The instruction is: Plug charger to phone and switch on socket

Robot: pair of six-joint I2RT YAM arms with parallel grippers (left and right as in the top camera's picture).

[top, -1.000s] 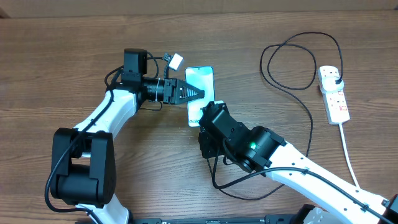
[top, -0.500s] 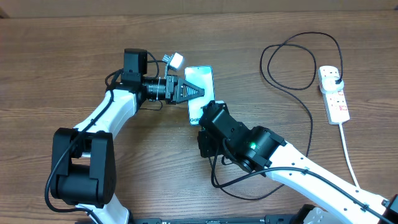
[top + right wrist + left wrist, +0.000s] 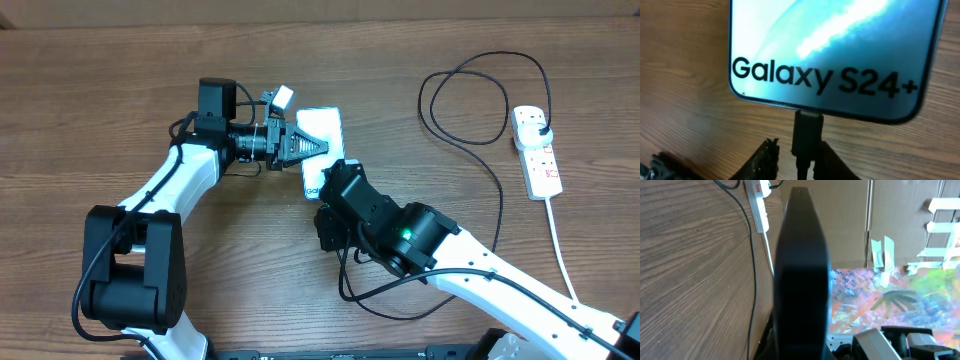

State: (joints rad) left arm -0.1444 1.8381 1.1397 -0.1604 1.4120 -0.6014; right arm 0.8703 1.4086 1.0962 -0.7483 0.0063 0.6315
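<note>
Phone (image 3: pixel 328 122) held up; one charger (image 3: pixel 807 135), one socket (image 3: pixel 538 155).

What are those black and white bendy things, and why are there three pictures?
They are two robot arms at a wooden table. One picture looks down from above; the other two come from a small camera on each arm's wrist. On the table lie a white socket strip and the charger, a long black cable. The left gripper is shut, holding a phone above the table. In the right wrist picture, the right gripper has a finger on each side of the charger's tip, right at the phone's bottom edge. Whether it squeezes, I cannot tell.
</note>
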